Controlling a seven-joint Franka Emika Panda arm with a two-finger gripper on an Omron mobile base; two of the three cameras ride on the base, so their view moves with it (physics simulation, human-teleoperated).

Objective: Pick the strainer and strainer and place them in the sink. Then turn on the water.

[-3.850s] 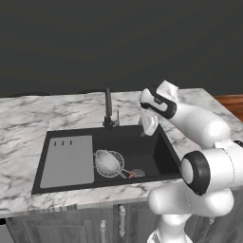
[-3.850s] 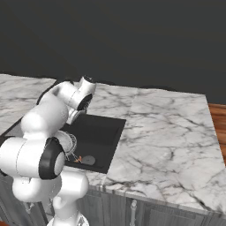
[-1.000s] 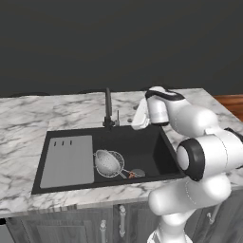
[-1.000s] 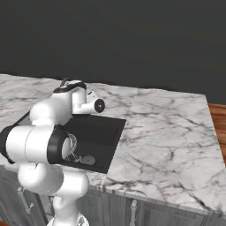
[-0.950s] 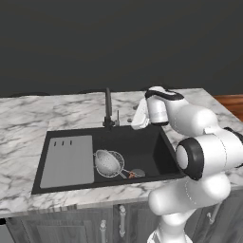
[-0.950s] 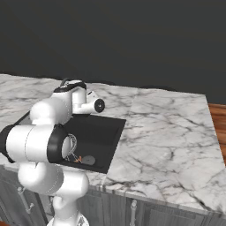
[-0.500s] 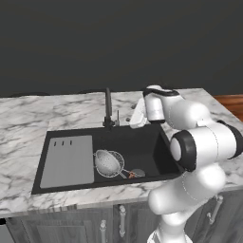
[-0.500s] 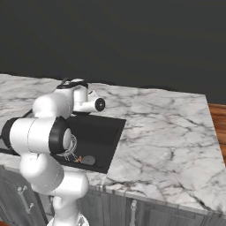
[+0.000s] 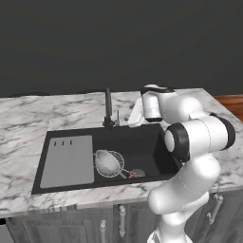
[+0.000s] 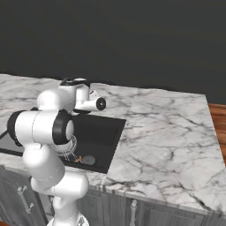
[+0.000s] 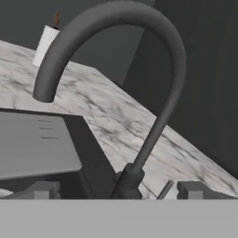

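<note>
1. A marble counter (image 9: 28,118) is seen against a dark wall.
2. A strainer (image 9: 108,162) lies in the black sink (image 9: 147,142), before the tap (image 9: 108,107).
3. The gripper (image 11: 118,189), fingers spread, is cut off by the frame beside the tap's base.

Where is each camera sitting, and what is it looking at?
Left base view: behind the arm on its left, looking down at the sink, strainer and tap; the arm rises at lower right.
Right base view: behind on the right, over the counter; the arm rises at lower left.
Hand view: on the hand, facing the tap close up; open fingertips at the bottom.
Both base views share the sink and strainer.
</note>
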